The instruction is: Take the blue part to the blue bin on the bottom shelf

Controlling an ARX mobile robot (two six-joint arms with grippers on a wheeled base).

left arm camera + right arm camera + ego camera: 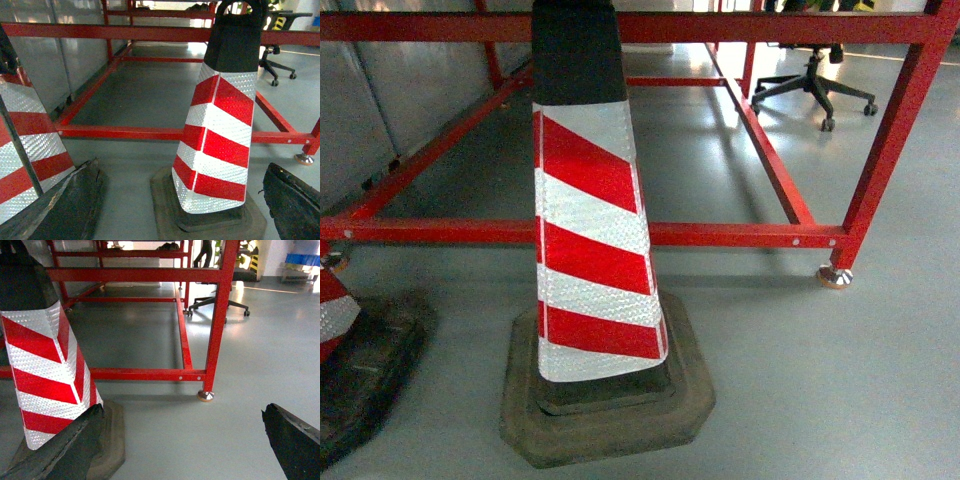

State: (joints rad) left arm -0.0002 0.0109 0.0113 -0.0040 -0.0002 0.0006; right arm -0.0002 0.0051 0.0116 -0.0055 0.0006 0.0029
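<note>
Bright light comes from the far background, glaring off the grey floor (720, 130). The cone (590, 240) throws soft shadow; near edges look dim and blurred.

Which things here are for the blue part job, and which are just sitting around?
For the job: left gripper, right gripper, both open. No blue part, bin or shelf nearby.
Just there: striped cone, second cone, red frame, office chair.

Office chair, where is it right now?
The office chair sits at the top right of the head view, on the grey floor beyond the red frame, behind and right of the striped cone.
</note>
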